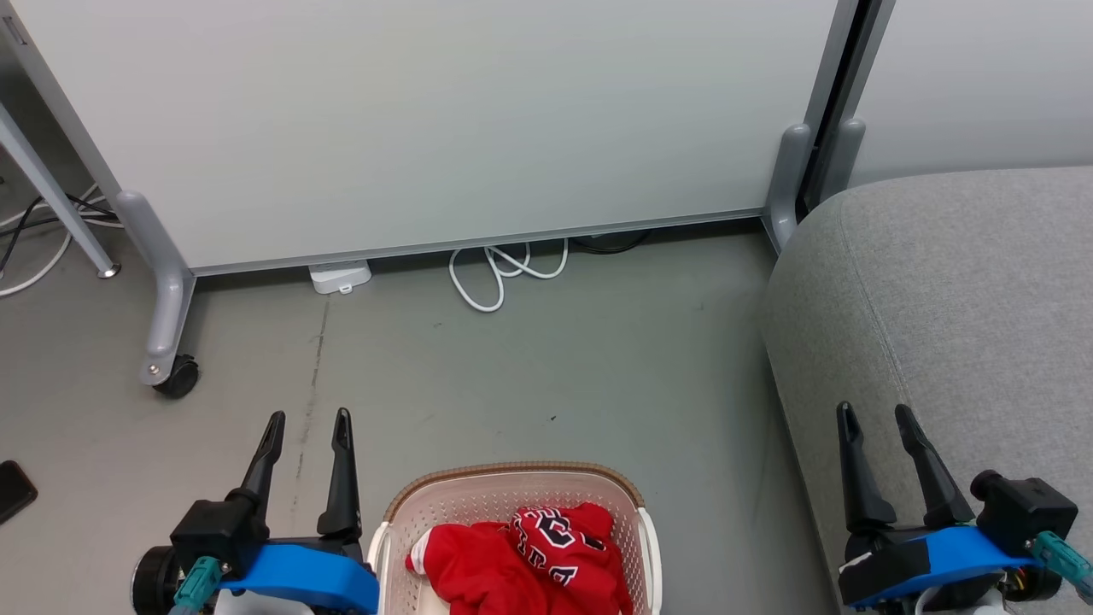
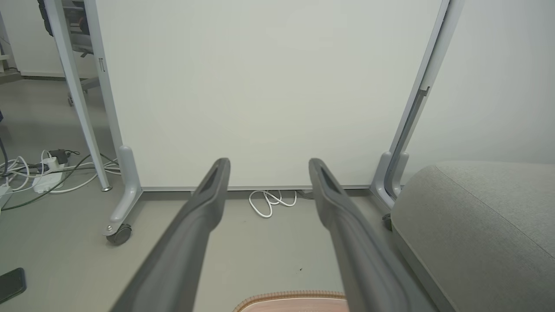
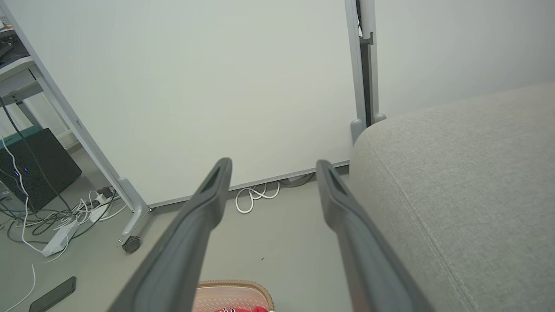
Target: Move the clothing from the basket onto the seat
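Beyond the basket [image 1: 512, 470] stands a wheeled partition [image 1: 427, 128], white cable [image 1: 505, 270] beneath.

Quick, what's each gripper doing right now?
Left gripper: open, holding nothing.
Right gripper: open, holding nothing.

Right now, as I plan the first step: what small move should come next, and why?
Probably lower the left claw into the basket toward the clothing: it and the right claw stand open and empty, the red garments lie in the basket, none on the seat.
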Robot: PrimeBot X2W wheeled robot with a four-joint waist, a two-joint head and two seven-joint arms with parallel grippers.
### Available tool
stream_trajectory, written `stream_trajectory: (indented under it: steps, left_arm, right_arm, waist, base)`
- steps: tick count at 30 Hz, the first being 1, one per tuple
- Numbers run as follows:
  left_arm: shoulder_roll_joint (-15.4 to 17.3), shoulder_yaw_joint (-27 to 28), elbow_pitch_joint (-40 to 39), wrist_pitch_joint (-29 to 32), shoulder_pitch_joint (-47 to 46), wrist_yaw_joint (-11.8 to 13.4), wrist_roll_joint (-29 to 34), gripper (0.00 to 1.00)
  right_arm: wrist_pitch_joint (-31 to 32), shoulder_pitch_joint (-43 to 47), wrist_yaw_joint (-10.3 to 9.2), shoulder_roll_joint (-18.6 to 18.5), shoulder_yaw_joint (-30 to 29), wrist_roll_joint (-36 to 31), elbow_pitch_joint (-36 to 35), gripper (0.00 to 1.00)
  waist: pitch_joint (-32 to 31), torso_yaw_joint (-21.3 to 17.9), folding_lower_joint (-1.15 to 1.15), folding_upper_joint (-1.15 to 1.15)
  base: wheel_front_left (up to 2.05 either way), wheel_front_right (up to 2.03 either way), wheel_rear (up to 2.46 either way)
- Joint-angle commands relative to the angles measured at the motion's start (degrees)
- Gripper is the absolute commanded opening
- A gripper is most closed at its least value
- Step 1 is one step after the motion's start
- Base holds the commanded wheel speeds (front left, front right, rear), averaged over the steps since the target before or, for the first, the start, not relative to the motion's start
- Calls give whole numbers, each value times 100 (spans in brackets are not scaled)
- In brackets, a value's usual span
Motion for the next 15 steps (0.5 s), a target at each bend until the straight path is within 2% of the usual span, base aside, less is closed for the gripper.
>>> stream_trajectory:
  steps: [1,15]
  left_arm:
    - [12,5,-6,-51,-37,11,107,100]
    - [-111,134,111,-196,9,-91,292,100]
  right_arm:
    - [-61,-78,13,-41,13,-117,-15,100]
    - [-204,-5,14,-44,9,-661,-6,100]
  waist:
    - [-2,3,0,0]
    - [-35,22,0,0]
  base:
    - [0,0,0]
    - [0,0,0]
